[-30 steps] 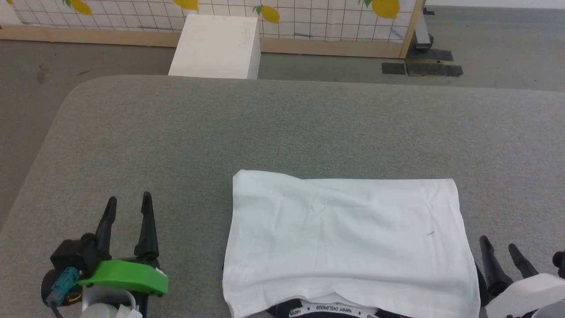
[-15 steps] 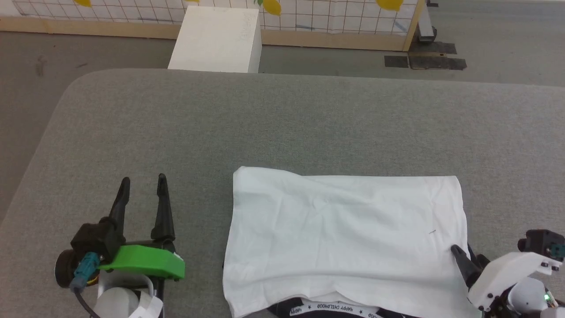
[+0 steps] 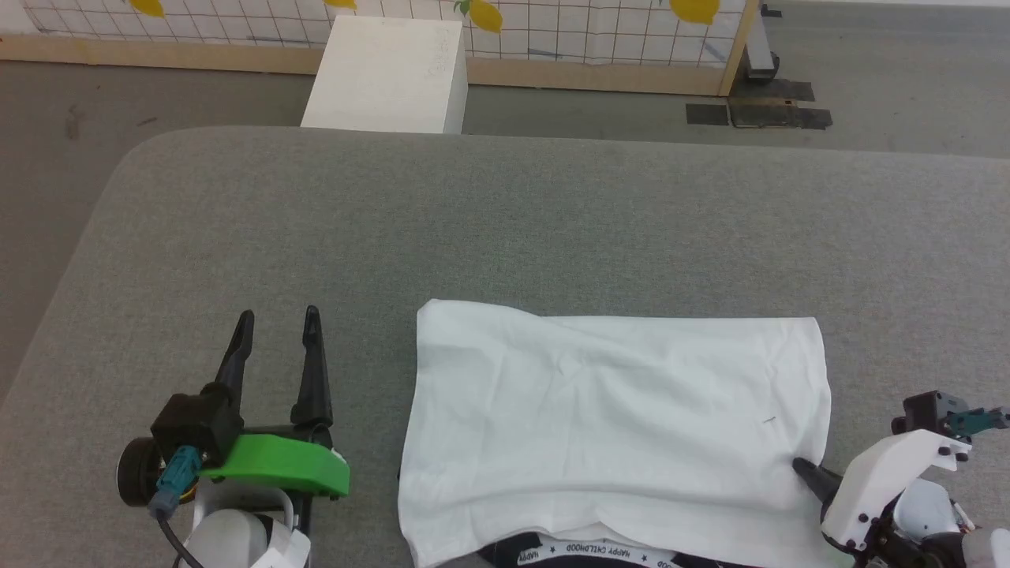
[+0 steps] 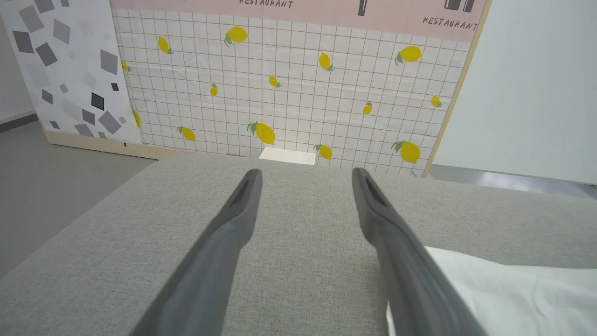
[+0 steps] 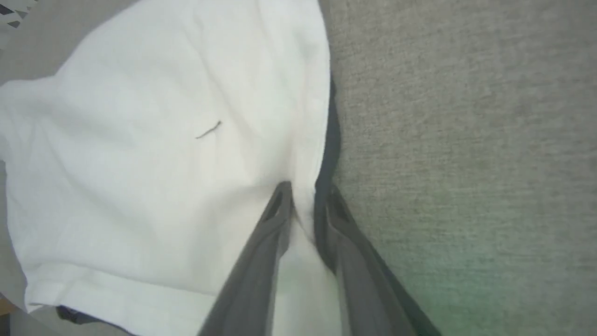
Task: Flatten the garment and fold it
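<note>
1. Worktop (image 3: 505, 221): a grey, fabric-covered surface with a rounded far-left corner. It carries item 2.
2. Garment (image 3: 615, 426): white cloth lying flat as a rough rectangle, near and right of centre on the worktop.
   - Along its near edge, black fabric and a white neckband (image 3: 600, 550) with black lettering show from under the white layer.
   - The cloth is lightly creased.
   - One small dark thread (image 3: 771, 420) lies on the white cloth close to the right edge.
3. Left pincer (image 3: 279, 312): near left, over bare worktop, beside the garment's left edge but apart from it. Its fingers are spread wide and point to the far side, with nothing between them.
4. Right pincer (image 5: 305, 191): near right, at the garment's right edge. Its fingers are drawn close together with a fold of white cloth between them, and a dark layer lies against the right finger. It appears to be pinching that edge, though the wrist view does not show how firm the hold is.
5. White box (image 3: 387, 75): stands on the floor just past the worktop's far edge. Only plain white faces are visible, so it cannot be told whether it holds anything.
6. Partition (image 4: 298, 93): a white grid print with yellow lemons in a pale wooden frame, standing at the far side.
7. Floor (image 3: 907, 79): grey, with dark patches (image 3: 757, 114) at the far right, by the partition's post.
</note>
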